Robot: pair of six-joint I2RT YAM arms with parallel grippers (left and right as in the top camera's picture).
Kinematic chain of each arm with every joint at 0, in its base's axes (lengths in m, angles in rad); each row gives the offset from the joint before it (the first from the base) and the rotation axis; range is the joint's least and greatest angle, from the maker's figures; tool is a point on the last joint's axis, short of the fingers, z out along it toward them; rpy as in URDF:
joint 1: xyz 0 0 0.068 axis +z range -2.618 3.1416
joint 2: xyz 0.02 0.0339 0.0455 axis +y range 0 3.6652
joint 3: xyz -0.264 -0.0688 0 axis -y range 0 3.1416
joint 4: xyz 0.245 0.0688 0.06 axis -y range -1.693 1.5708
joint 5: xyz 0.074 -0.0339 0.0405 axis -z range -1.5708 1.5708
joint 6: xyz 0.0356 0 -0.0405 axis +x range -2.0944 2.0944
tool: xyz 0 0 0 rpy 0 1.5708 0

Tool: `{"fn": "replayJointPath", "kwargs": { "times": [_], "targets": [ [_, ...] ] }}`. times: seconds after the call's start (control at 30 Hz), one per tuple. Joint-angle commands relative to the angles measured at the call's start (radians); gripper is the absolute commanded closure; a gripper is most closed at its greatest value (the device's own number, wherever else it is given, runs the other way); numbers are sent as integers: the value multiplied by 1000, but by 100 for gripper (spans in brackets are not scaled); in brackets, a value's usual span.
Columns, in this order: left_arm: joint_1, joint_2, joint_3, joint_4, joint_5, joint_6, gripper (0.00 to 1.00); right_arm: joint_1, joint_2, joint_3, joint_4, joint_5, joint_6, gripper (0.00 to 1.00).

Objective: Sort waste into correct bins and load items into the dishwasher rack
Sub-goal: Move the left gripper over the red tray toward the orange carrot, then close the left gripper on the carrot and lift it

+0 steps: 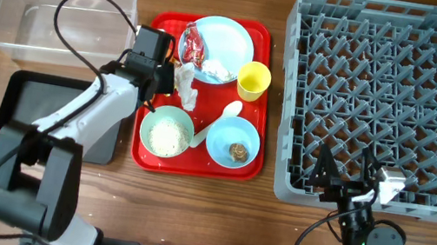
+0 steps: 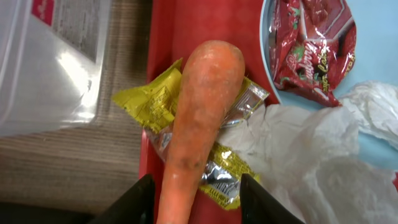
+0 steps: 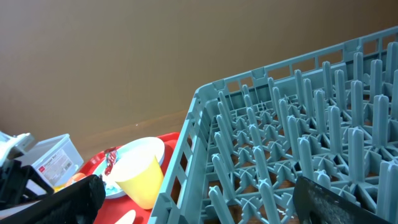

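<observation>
An orange carrot [image 2: 202, 118] lies on a yellow wrapper [image 2: 146, 99] at the left edge of the red tray [image 1: 194, 163]. My left gripper [image 2: 196, 186] straddles the carrot's thin end, open; the carrot sits close to the left finger, with a gap to the right one. A crumpled tissue [image 2: 311, 155] lies beside it, and a red wrapper [image 2: 314, 43] rests on the light-blue plate [image 1: 227, 40]. My right gripper [image 1: 343, 169] hangs wide open and empty over the front-left corner of the grey rack [image 1: 398, 98].
The clear tub [image 1: 60, 14] stands at the back left and the black tray [image 1: 28, 105] in front of it. The red tray also holds a yellow cup [image 1: 253, 80], a white spoon [image 1: 219, 121], a green bowl [image 1: 148, 120] of rice and a blue bowl [image 1: 221, 132] with a brown lump.
</observation>
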Motion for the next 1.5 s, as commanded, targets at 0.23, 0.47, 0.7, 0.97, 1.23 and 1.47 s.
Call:
{"fn": "replayJointPath", "kwargs": {
  "times": [0.23,0.47,0.7,0.97,1.23,1.47],
  "targets": [
    [-1,145,-11,119,-44,149,55,6,-7,-1,3,13,-7,0],
    [0,148,-11,120,-51,148,59,6,-7,-1,3,13,-7,0],
    [0,159,-11,134,-50,148,60,6,-7,-1,3,13,-7,0],
    [0,197,-11,134,-51,148,59,6,-7,-1,3,13,-7,0],
    [0,191,-10,152,-77,148,76,6,-7,-1,3,13,-7,0],
    [0,136,-9,161,-77,148,79,6,-7,-1,3,13,-8,0]
  ]
}}
